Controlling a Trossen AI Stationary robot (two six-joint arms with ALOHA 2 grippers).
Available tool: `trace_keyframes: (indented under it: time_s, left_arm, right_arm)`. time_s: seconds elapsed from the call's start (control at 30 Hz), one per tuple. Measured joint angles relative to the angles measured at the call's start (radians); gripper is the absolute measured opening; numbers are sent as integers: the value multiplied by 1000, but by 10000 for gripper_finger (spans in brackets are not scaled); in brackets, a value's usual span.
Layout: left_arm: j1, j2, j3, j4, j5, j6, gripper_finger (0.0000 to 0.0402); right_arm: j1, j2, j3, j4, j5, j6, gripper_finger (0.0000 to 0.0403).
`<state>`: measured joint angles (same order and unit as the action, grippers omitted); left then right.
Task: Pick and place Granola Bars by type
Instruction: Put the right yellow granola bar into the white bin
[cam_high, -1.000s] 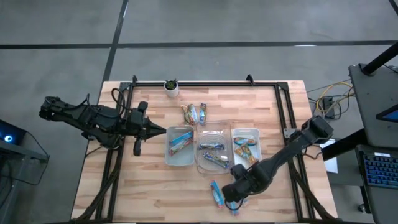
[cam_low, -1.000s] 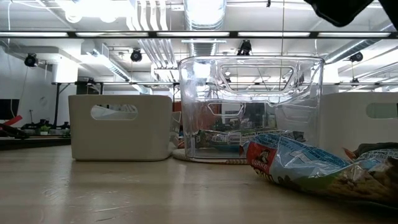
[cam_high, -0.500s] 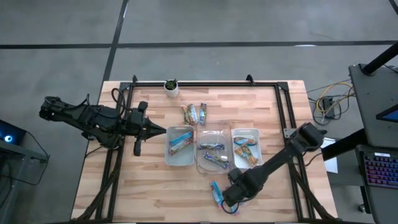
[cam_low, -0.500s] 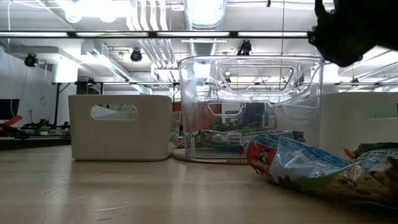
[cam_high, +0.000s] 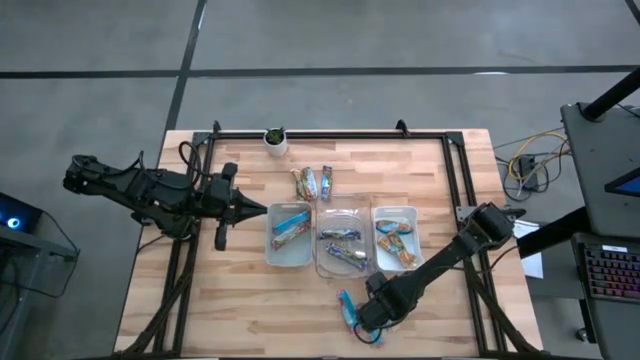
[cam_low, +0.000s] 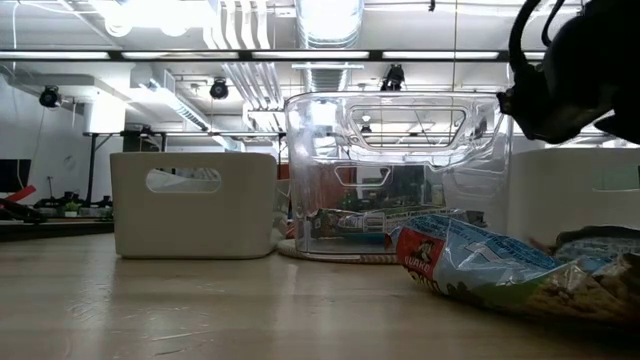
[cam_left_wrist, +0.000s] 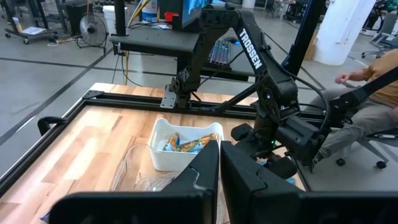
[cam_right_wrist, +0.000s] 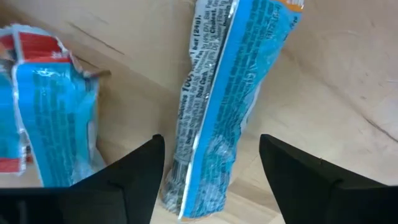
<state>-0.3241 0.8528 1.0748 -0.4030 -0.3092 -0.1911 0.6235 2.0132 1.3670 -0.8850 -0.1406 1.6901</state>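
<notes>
Right gripper (cam_right_wrist: 208, 168) was spread open, straddling a blue bar (cam_right_wrist: 221, 106) lying on the desk's (cam_high: 200, 300) near edge; I'd centre it before squeezing. Trays (cam_high: 290, 240) sat farther back. Left gripper (cam_high: 262, 210) waited clenched, far left.

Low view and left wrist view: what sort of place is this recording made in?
Probably a robotics lab or workshop: exposed ceiling ducts and strip lights, a concrete floor, and a keyboard on a desk beside the table.
</notes>
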Motion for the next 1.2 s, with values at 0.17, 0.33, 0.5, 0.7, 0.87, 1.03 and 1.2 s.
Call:
trace_keyframes:
  time_s: [0.17,0.33,0.5,0.7,0.87,1.03,1.2]
  left_arm:
    - [0,0,0,0,0,0,0]
    - [0,0,0,0,0,0,0]
    - [0,0,0,-1,0,0,0]
    - [0,0,0,-1,0,3,0]
    - [0,0,0,-1,0,4,0]
    - [0,-1,0,-2,0,3,0]
    - [0,-1,0,-2,0,4,0]
  right_arm:
    - [0,0,0,0,0,0,218]
    - [0,0,0,0,0,4,177]
    - [0,0,0,1,0,4,138]
    - [0,0,0,4,0,18,100]
    - [0,-2,0,6,-21,19,82]
    - [0,-27,5,2,-50,22,81]
    - [0,-89,38,1,-41,40,77]
